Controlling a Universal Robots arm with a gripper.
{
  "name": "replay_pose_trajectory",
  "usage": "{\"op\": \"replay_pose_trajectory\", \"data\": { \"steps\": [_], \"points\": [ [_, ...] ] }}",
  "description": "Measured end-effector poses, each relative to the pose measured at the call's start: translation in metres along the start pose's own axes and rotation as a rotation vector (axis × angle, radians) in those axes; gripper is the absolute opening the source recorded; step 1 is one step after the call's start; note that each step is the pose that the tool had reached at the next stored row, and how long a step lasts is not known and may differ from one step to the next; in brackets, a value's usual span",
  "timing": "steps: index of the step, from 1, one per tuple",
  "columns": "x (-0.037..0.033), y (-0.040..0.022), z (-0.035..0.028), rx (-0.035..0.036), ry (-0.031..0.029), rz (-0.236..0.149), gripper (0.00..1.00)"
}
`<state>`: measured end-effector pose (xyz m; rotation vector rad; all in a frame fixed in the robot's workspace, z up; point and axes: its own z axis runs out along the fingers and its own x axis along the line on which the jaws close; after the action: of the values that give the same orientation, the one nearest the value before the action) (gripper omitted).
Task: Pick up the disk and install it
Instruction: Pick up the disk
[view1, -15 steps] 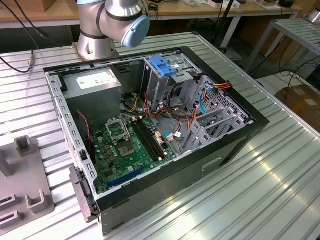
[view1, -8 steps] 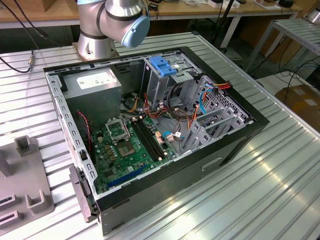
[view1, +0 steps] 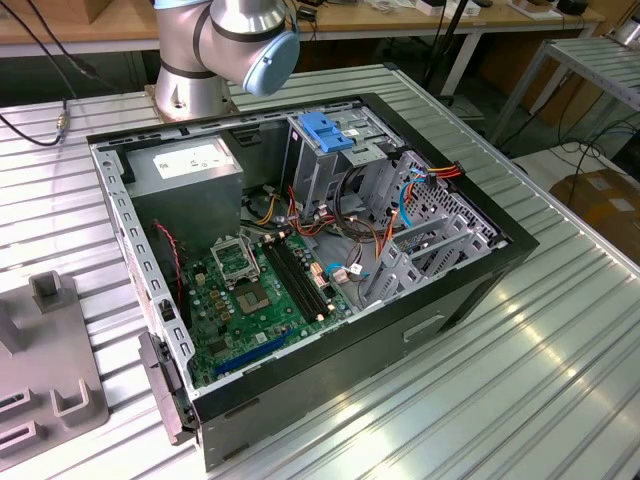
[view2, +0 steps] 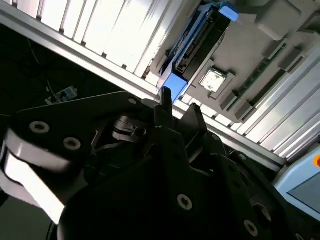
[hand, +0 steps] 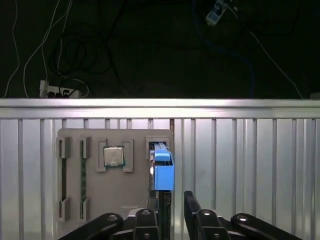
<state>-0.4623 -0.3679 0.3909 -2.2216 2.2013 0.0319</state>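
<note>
The disk (hand: 162, 170) stood on its edge in a slot (hand: 160, 141) of a grey fixture plate (hand: 115, 190) that lay flat on the ribbed metal tabletop (hand: 240, 160). It sat at the side of the plate and rose clear above the plate's surface. In both wrist views its bright blue plastic carrier rail framed a thin dark body. In the second wrist view the disk (view2: 197, 47) showed its narrow side, with a blue end piece at each end of the dark edge. Its printed label could not be made out.
</note>
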Motion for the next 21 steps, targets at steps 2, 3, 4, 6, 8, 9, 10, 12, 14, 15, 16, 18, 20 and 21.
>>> {"op": "replay_pose_trajectory", "data": {
  "steps": [2, 3, 4, 6, 8, 9, 10, 12, 14, 15, 16, 18, 20, 21],
  "points": [
    [0.0002, 0.0003, 0.0014, -0.0001, 0.0, -0.026, 0.42],
    [0.0002, 0.001, 0.0026, -0.0003, 0.0001, -0.03, 0.48],
    [0.0002, 0.0019, 0.004, -0.0004, 0.0001, -0.031, 0.48],
    [0.0003, 0.0047, 0.0086, -0.0005, -0.0005, -0.031, 0.48],
    [0.0004, 0.005, 0.0118, -0.0005, -0.0006, -0.031, 0.48],
    [0.0004, 0.005, 0.0139, -0.0005, -0.0006, -0.031, 0.48],
    [0.0004, 0.005, 0.0166, -0.0004, -0.0007, -0.027, 0.48],
    [0.0006, 0.005, 0.0211, 0.0, -0.0008, -0.016, 0.48],
    [0.0007, 0.0048, 0.0238, 0.0002, -0.0008, -0.009, 0.48],
    [0.0013, 0.0048, 0.026, 0.0001, -0.0008, -0.008, 0.48],
    [0.0019, 0.0048, 0.0277, 0.0002, -0.0008, -0.008, 0.48],
    [0.0037, 0.0048, 0.0334, 0.0002, -0.0008, -0.008, 0.48],
    [0.0068, 0.0048, 0.038, 0.0002, -0.0006, -0.008, 0.48],
    [0.0075, 0.0048, 0.0397, 0.0003, -0.0004, -0.008, 0.48]
  ]
}}
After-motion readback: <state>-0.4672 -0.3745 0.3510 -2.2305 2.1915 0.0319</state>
